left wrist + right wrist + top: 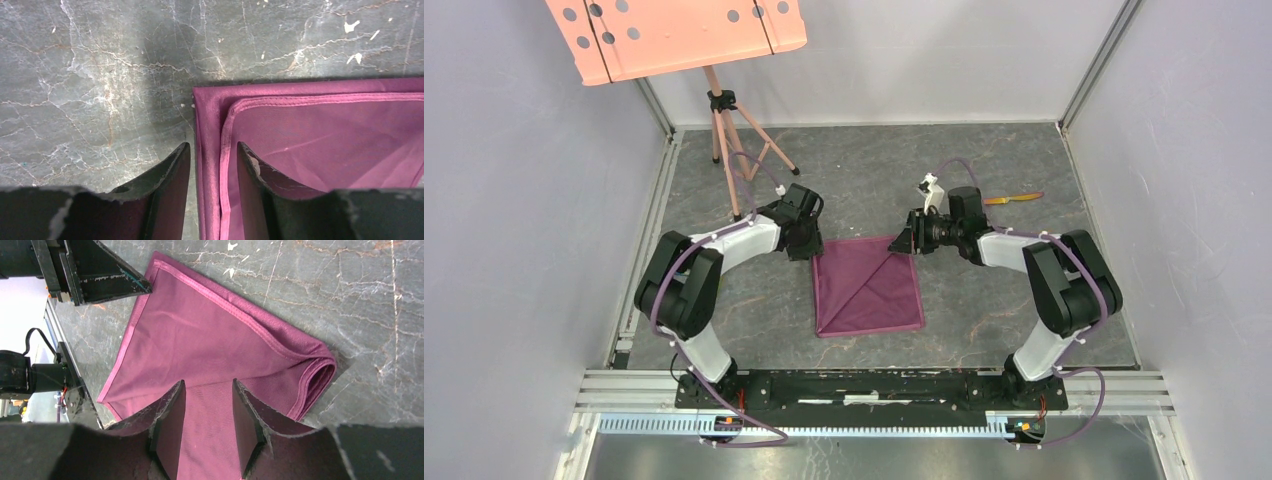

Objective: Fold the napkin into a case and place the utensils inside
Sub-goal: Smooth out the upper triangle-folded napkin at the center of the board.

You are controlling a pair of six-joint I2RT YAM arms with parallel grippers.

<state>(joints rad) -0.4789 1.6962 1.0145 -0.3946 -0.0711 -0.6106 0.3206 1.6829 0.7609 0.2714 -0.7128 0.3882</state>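
Note:
The plum-purple napkin (869,288) lies flat on the grey marbled table, folded over with a diagonal flap on top. My left gripper (809,250) hovers at its far left corner. In the left wrist view its jaws (214,150) stand apart astride the napkin's (325,140) left hem without pinching it. My right gripper (902,243) is at the far right corner. In the right wrist view its jaws (208,385) stand open over the napkin (210,330), whose rolled fold shows on the right. One gold utensil (1014,198) lies behind the right arm. No case is formed.
A pink perforated music stand (674,35) on a tripod (734,150) stands at the back left. Grey walls close in the table on three sides. A metal rail (874,385) carries both arm bases at the near edge.

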